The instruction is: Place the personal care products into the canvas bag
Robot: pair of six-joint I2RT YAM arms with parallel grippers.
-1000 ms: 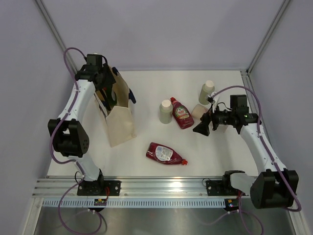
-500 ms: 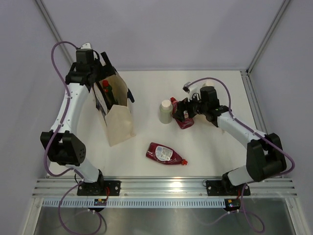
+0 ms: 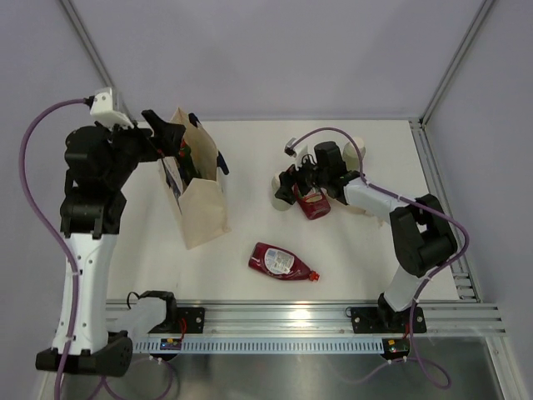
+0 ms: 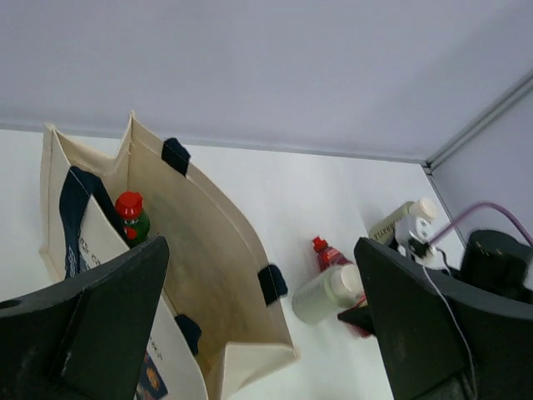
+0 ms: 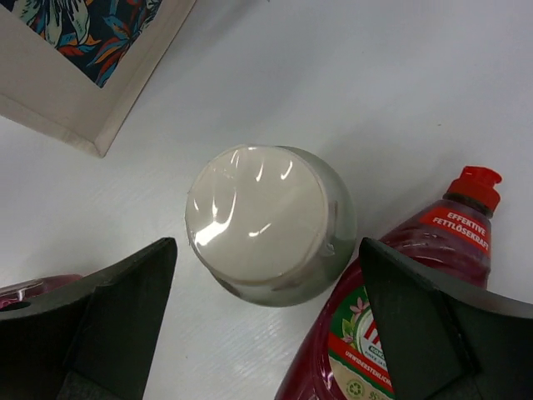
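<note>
— What is in your left fingers?
— Nothing. My left gripper (image 3: 169, 136) is spread wide, its dark matte fingers (image 4: 92, 325) framing the open mouth of the bag (image 4: 212, 267). The bag is soft cream canvas with navy handle patches. Inside it stands the green bottle (image 4: 132, 221), and only its red cap and shoulder show.

— And the right?
— My right gripper (image 3: 293, 182) is just as wide and holds nothing. It has one finger (image 5: 92, 325) on either side of the pale bottle (image 5: 266, 225), seen at a slant. It shows a round white cap under glossy film (the body is mostly hidden beneath). I cannot tell whether I touch it. Just beside it lies a red bottle (image 5: 391, 333) of translucent plastic, its label cut off at the edge.

— The rest?
— A second red bottle (image 3: 281, 260) lies flat on the white table (image 3: 250, 150), apart from the others. The far bottle (image 3: 356, 150) is half covered by my right arm.
</note>
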